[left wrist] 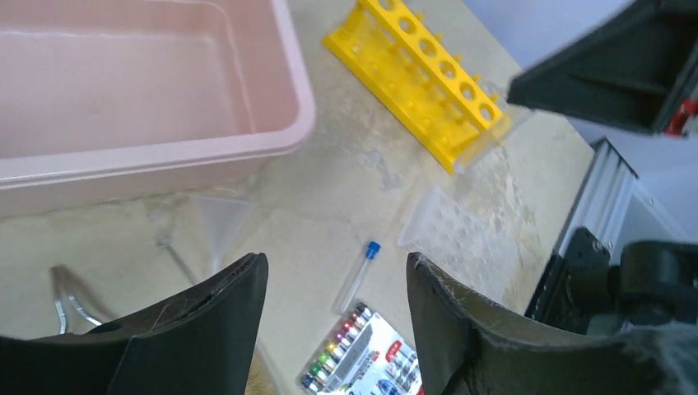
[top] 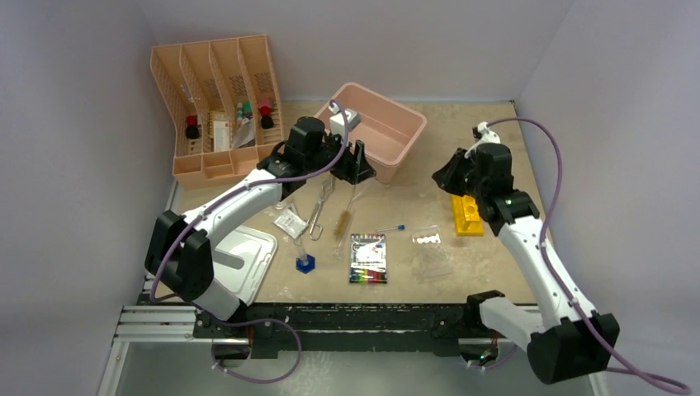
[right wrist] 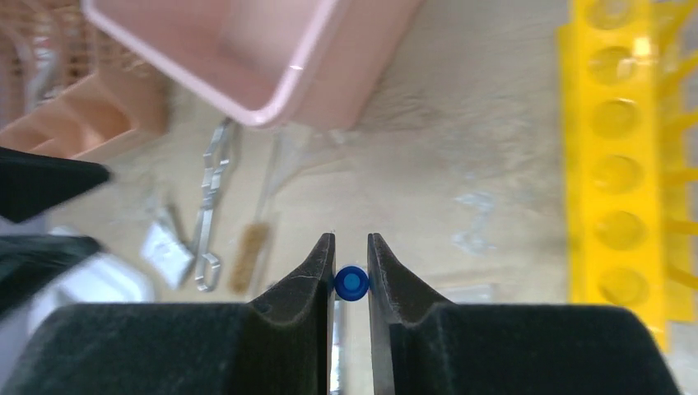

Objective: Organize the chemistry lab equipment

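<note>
From above, the left gripper [top: 357, 165] hung beside the near wall of a pink plastic tub [top: 404, 124]. On the table [top: 404, 194] just below it lay metal tongs [top: 318, 210] and a brown bristle brush [top: 341, 224], side by side. A loose blue-capped tube [top: 392, 228] lay a little to their right. The right gripper [top: 448, 176] hung near the far end of a yellow plastic tube rack [top: 468, 216].

From the left wrist, the left gripper [left wrist: 337, 329] stood wide apart and held nothing. The loose blue-capped tube [left wrist: 360, 276] lay on the table between and beyond its fingertips, not touching them. A clear plastic packet [left wrist: 461, 230] lay just past it.

From the right wrist, the right gripper [right wrist: 351, 271] was narrowed onto a held blue-capped tube [right wrist: 351, 283]. Only its round blue cap showed end-on, pinched between the two fingers. The yellow plastic tube rack [right wrist: 625, 164] ran along the right, apart from the gripper.
</note>
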